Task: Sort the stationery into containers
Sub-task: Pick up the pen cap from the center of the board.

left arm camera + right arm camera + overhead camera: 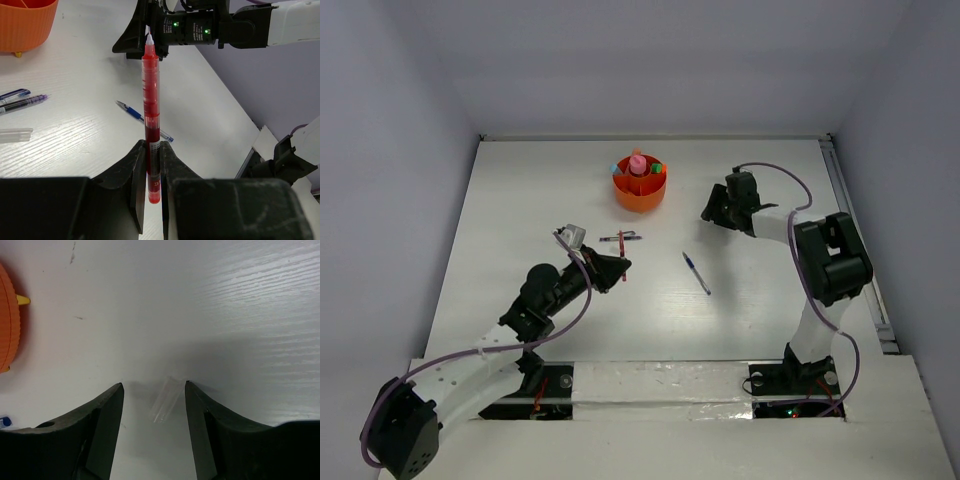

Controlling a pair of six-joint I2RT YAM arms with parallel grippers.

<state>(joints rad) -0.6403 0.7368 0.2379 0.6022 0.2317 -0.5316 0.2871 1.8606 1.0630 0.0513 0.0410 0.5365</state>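
The surface (520, 200) is white with a fine wood grain, and plain pale grey walls (380, 150) close it in on the left, back and right. A thin rail (855, 230) runs along its right edge. The right wrist view shows a few faint dark scuffs on the white just right of the orange cup (641, 185).

The cup stands towards the back of the surface, near the middle. It has inner dividers and already holds a stubby pink piece (637, 163) and a green bit (659, 168).

Nearer the arms than the cup, and close to it, a dark pen and a short dark pen cap lie side by side. A blue pen (697, 273) lies further from the cup, towards the near right. In the left wrist view a clear pen cap (15, 135) lies on the near side of the cup, close to the dark pen.

The left tool (152, 150) sits on the near side of the cup, just past the dark pen. It is clamped on the lower end of a red pen (151, 110), whose tip points away from the wrist.

The right tool (154, 387) is low over the surface just right of the cup. Its jaws stand apart, with a small transparent piece (166, 399) lying flat on the white between them. Neither finger appears to touch it.

Purple cables (585, 300) loop along both arms.
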